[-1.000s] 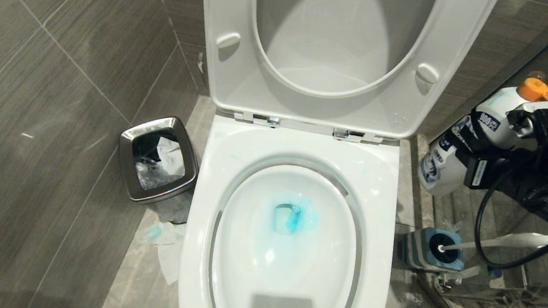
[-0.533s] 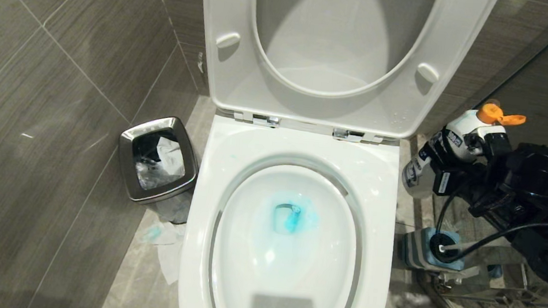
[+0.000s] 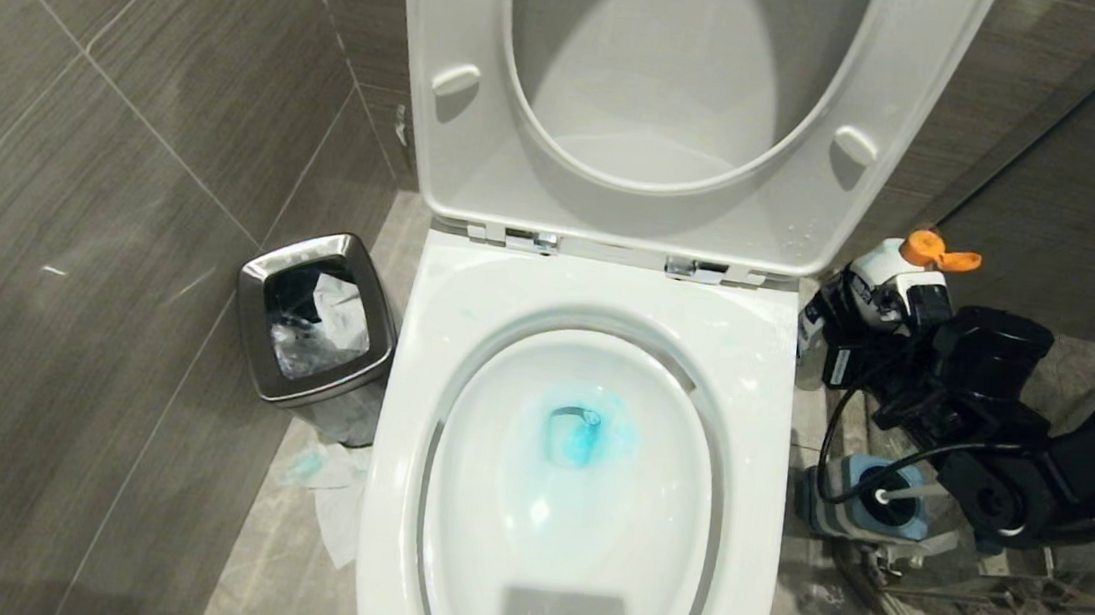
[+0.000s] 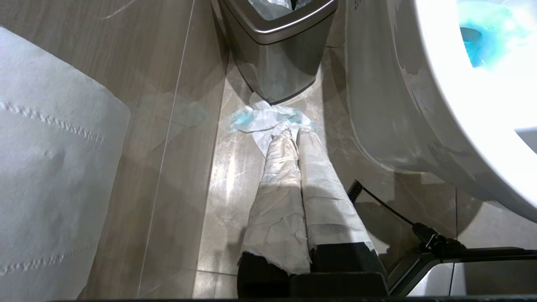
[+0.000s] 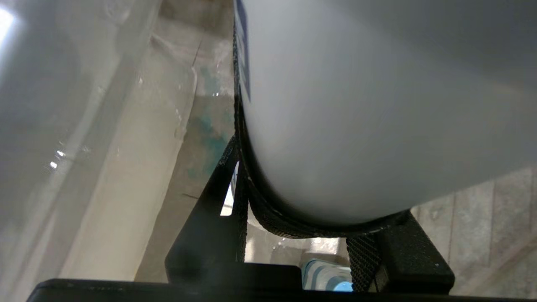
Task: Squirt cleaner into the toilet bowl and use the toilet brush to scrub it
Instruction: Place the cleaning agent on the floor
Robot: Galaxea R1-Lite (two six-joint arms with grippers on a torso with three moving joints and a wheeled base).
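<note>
Between right gripper (image 3: 867,323) fingers: cleaner bottle (image 3: 888,270), seemingly clamped.

Bowl (image 3: 578,511) is glossy white ceramic, super smooth. Bin (image 3: 315,317) by my left is brushed steel with a shiny rim, crumpled paper (image 4: 268,119) on the floor beside it. My left fingers (image 4: 293,188) are wrapped in wrinkly paper. Bottle (image 3: 877,279) looks like smooth white plastic.

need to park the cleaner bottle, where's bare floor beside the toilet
Bare floor lies on the right between the toilet bowl and the glass partition, behind the brush holder. The right gripper holds the cleaner bottle there. The left strip is crowded: steel bin, crumpled tissue.
</note>
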